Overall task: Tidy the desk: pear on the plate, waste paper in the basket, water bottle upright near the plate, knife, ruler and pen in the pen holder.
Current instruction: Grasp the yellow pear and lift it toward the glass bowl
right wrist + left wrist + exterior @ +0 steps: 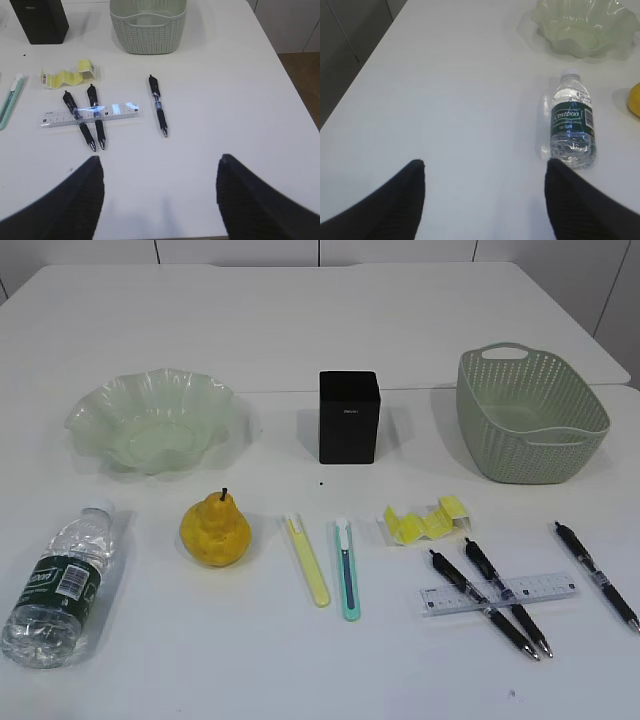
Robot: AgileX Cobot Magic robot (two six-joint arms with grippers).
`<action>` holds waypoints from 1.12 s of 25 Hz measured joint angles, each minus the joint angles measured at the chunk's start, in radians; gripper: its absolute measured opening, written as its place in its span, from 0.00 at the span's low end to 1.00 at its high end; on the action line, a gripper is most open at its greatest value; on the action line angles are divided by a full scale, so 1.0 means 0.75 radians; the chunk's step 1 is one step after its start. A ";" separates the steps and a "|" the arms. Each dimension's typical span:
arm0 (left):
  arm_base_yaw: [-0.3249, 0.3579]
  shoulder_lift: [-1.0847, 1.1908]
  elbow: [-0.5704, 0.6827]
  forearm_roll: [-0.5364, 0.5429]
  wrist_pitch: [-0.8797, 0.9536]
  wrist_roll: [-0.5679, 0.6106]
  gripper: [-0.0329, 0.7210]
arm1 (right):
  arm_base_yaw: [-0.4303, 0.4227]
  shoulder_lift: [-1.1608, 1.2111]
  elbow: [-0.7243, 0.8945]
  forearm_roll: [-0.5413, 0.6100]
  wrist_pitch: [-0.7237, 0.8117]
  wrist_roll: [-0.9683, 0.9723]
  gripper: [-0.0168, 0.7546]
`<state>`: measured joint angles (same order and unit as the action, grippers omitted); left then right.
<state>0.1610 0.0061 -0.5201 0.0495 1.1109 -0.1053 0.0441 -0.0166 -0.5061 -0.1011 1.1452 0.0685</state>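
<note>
- Pear (215,531) and black pen holder (349,417) appear whole only in the exterior view, both on the tabletop (300,330).
- Left tool (485,172) gapes empty beside the lying water bottle (572,124).
- Right tool (159,167) gapes empty before ruler (90,114) crossing two pens.

The water bottle (572,125), lying on its side on the desk (455,100), has a dark green label that reads "Cestbon" in white letters in the left wrist view, with a white barcode panel beside the name whose digits are too small to read. The black pen holder (349,417) carries a small pale logo on its front, too tiny to make out in any view. The clear ruler (90,115) shows fine printed scale marks, and the crumpled yellow paper (67,76) has some dark print at one end, but neither can be read.
</note>
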 joint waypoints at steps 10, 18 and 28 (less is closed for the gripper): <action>0.000 0.000 0.000 0.000 0.000 0.000 0.74 | 0.000 0.000 0.000 0.000 0.000 0.000 0.70; 0.000 0.000 0.000 0.000 0.000 0.000 0.74 | 0.000 0.000 0.000 0.000 0.000 0.000 0.70; 0.000 0.000 0.000 -0.002 0.000 0.000 0.74 | 0.000 0.000 0.000 0.000 0.000 0.000 0.70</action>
<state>0.1610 0.0061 -0.5201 0.0480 1.1109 -0.1053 0.0441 -0.0166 -0.5061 -0.1011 1.1452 0.0685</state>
